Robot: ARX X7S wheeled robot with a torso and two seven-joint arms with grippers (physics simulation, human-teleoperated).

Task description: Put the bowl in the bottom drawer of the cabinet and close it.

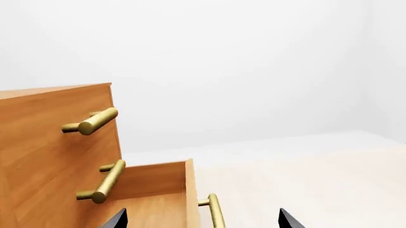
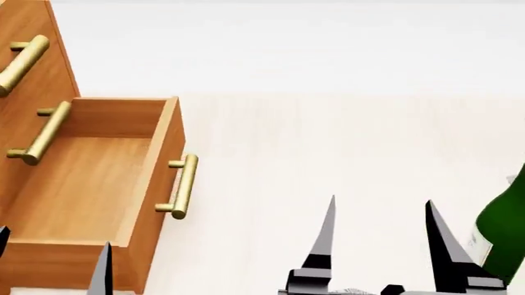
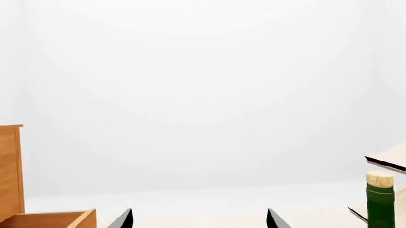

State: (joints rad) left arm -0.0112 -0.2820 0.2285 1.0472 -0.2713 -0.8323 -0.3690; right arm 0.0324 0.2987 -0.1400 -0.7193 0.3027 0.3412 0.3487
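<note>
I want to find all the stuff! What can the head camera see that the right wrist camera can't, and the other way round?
Only the head view shows the inside of the open bottom drawer, which has nothing in it, its brass handle, and the two upper handles of the cabinet.

Only the right wrist view shows the cork on top of the green bottle.

Both show the bottle, part of the cabinet and drawer, and the open right gripper. Neither shows the bowl.

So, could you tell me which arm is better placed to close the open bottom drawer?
Probably the left. In the head view the left tool hovers over the bottom drawer, near its brass handle. The right tool sits off to the side, nearer the green bottle.
</note>
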